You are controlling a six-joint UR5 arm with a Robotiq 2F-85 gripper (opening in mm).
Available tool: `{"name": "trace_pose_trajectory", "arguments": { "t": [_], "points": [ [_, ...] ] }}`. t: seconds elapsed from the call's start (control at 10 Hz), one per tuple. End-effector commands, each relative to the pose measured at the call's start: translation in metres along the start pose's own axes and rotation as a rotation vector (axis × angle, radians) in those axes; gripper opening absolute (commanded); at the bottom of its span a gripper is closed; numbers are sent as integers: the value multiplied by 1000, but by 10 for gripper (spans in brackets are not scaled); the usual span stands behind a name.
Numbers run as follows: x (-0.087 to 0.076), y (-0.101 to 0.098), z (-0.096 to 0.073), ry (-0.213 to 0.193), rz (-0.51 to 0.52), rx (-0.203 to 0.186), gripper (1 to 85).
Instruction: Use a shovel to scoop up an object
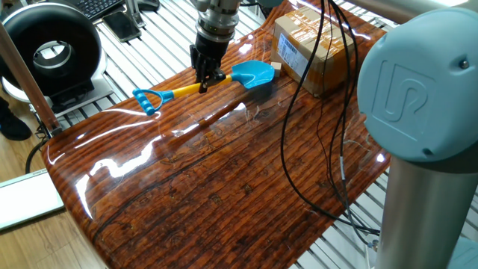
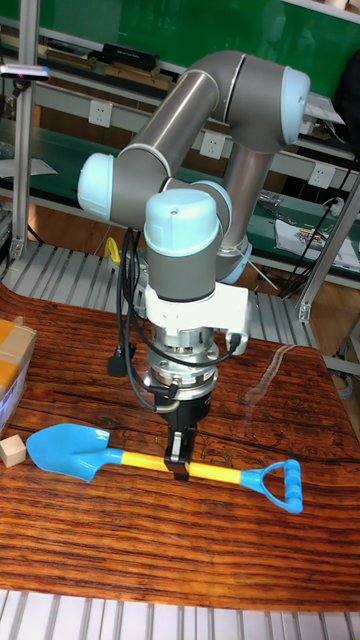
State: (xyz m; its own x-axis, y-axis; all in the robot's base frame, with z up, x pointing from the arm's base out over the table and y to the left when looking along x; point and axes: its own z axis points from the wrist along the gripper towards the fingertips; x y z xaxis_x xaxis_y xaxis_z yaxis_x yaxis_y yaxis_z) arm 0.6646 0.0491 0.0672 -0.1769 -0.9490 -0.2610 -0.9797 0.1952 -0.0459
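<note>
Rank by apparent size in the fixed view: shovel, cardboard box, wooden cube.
1. cardboard box, largest, though partly crossed by cables.
2. shovel, long but thin, clamped at the shaft by the gripper.
3. wooden cube, tiny, at the blade's tip.

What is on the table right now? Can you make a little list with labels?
shovel: blue blade and yellow shaft, lying flat on the table
end effector: shut on the shovel's yellow shaft, near its middle
cube: tiny tan block on the table just past the blade tip, not on the blade
cardboard box: brown, taped, right behind the cube
table: shiny wood grain
scooped yet: no
</note>
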Motion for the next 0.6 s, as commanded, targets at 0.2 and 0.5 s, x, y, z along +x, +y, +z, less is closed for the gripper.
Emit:
{"name": "trace_pose_trajectory", "arguments": {
  "t": [0.2, 0.5],
  "points": [
    [-7, 4, -2, -29, -65, -17, 10],
    [-7, 4, -2, -32, -72, -17, 10]
  ]
}}
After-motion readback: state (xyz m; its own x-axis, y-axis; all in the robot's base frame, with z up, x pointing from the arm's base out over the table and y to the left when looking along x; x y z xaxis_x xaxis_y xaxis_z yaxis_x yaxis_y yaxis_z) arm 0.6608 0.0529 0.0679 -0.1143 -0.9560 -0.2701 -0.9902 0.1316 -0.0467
